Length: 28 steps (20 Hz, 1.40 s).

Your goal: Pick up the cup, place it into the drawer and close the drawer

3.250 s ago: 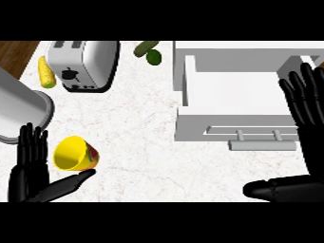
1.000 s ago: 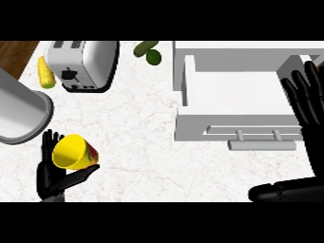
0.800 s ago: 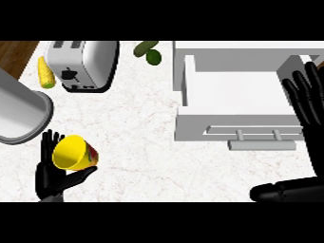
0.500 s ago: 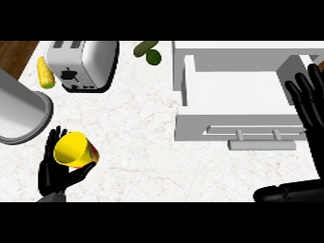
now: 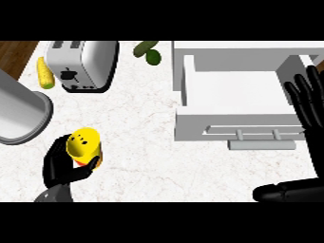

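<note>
- The counter (image 5: 139, 137), white and marbled, fills most of the frame, with strips of brown wood showing at the upper left and upper right corners.
- The drawer (image 5: 234, 92) is white and stands open in the upper right part of the frame; its inside shows bare, and its front panel with a bar handle faces the lower edge of the frame.
- A large grey cylinder (image 5: 10, 111) lies tilted along the left edge, its round end pointing toward the lower centre.
- The right hand (image 5: 319, 111) shows at the right edge, over the drawer's right side, fingers straight and spread upward, released and holding nothing. Its forearm bends in from the lower right corner.
- A silver toaster (image 5: 80, 64) sits in the upper left, slots toward the top of the frame.
- The left hand (image 5: 66, 166) is at the lower left, fingers and thumb curled round the cup, grasping it.
- The cup (image 5: 83, 144) is yellow, turned so its round end faces up, and sits in the left hand at the lower left, just right of the cylinder's end and well apart from the drawer.
- A yellow corn cob (image 5: 45, 73) lies just left of the toaster.
- A green vegetable (image 5: 149, 51) lies at the top centre, between toaster and drawer.
</note>
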Motion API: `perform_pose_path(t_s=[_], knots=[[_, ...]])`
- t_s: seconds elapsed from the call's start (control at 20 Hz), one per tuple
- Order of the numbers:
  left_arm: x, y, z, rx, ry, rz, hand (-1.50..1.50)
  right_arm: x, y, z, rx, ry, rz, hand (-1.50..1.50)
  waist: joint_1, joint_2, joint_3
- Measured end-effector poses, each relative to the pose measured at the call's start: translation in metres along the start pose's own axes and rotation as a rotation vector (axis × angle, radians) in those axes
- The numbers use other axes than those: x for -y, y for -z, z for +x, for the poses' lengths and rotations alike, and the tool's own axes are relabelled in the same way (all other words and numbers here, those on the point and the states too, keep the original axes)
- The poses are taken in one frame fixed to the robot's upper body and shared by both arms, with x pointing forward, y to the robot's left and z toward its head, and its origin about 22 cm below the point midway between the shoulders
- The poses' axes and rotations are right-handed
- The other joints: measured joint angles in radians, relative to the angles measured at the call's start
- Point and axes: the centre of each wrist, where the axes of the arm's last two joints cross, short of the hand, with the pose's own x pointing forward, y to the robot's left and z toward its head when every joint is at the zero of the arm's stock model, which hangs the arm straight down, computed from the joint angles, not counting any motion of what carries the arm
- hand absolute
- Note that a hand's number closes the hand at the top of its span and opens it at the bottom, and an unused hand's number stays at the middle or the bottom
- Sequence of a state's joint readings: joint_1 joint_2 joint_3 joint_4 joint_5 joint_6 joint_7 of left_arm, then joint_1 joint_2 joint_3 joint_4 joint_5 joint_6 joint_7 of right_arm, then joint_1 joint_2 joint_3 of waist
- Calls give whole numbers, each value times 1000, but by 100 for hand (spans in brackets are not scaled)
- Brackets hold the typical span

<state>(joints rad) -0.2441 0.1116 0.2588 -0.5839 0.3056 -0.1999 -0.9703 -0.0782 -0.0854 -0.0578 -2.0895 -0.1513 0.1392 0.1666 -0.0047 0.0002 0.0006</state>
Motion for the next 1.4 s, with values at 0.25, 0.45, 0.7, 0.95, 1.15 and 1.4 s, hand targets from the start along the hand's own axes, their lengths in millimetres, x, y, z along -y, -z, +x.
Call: perform_pose_path(t_s=[0.25,0.45,0.7,0.95,1.15,1.4], knots=[[5,2,1,45,28,-6,150,-5,0,4,1,4,4,-150,2,0,0],[8,16,4,53,33,-62,150,-8,2,1,4,4,9,-150,1,0,-1],[20,37,16,102,-2,-140,150,-1,3,6,4,6,4,-150,3,-1,-1],[38,57,36,143,-42,-247,150,3,-1,4,-6,2,-5,-150,8,-3,0],[68,72,59,159,-70,-352,150,2,4,2,-11,2,-11,-150,12,-4,0],[119,91,97,172,-99,-416,150,-2,0,-1,-8,6,-16,-150,10,-4,0]])
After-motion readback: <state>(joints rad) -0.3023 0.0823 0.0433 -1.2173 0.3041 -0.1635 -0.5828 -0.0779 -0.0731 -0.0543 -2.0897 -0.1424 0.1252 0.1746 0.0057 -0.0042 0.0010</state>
